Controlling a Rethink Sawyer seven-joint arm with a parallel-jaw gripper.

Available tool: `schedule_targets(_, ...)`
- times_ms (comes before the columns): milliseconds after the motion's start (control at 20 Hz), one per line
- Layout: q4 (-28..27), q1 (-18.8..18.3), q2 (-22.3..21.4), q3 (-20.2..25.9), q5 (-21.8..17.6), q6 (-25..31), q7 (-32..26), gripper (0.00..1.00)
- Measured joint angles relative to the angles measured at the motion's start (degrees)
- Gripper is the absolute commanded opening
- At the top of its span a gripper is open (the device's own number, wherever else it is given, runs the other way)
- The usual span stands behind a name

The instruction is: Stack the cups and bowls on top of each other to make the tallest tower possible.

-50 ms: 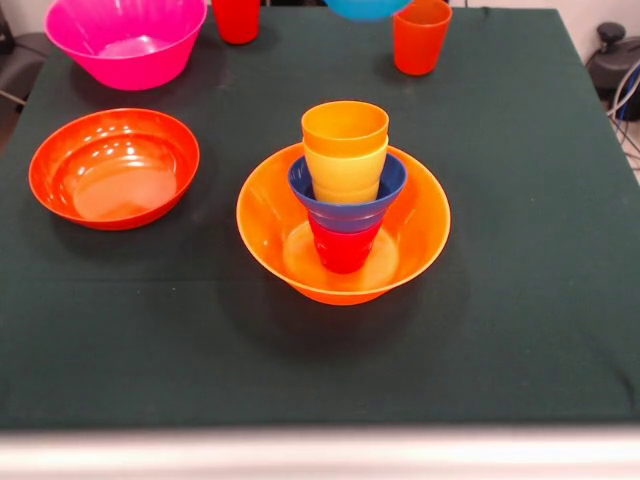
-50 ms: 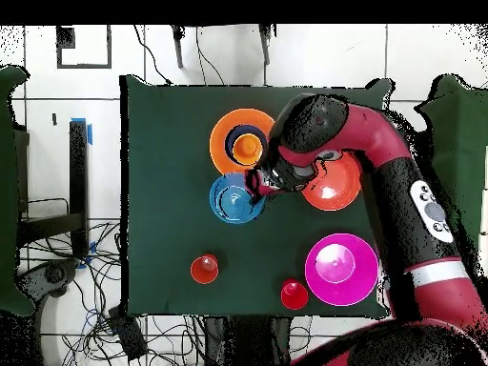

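- tower (image 1: 344,195): yellow-orange bowl (image 1: 415,235) at table centre holds red cup (image 1: 343,246), dark blue bowl (image 1: 350,207), two yellow cups (image 1: 345,150)
- gripper (image 2: 259,183) at light blue bowl (image 2: 232,199) rim, apparently gripping it; can't tell for sure
- orange-red bowl (image 1: 113,167), pink bowl (image 1: 125,38), two loose cups (image 1: 421,36) apart

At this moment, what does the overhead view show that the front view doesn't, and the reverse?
Only overhead: the red and black arm reaching over the table, its gripper at the whole light blue plastic bowl.

Only front: the tower's layers from the side, a red cup under the small dark blue bowl, yellow cups on top.

Both: the big pink bowl, the shallow orange-red bowl, the green tablecloth.
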Motion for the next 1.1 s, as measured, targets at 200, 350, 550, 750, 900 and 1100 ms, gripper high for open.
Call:
schedule_targets(200,1.2,-4.1,-1.4,3.7,0.0,0.0,-4.0,0.0)
schedule_targets(350,1.3,-7.2,-2.5,6.2,-0.2,0.0,-8.1,0.0)
schedule_targets(550,1.0,-8.4,-3.2,7.3,-1.2,0.0,-10.8,0.0)
schedule_targets(750,-0.2,-8.0,-3.6,8.2,-2.8,0.0,-12.7,0.0)
schedule_targets(900,-2.3,-6.6,-3.6,8.2,-4.6,-0.3,-13.1,0.0)
schedule_targets(1100,-5.7,-4.1,-3.1,8.2,-6.7,-2.0,-13.1,0.0)
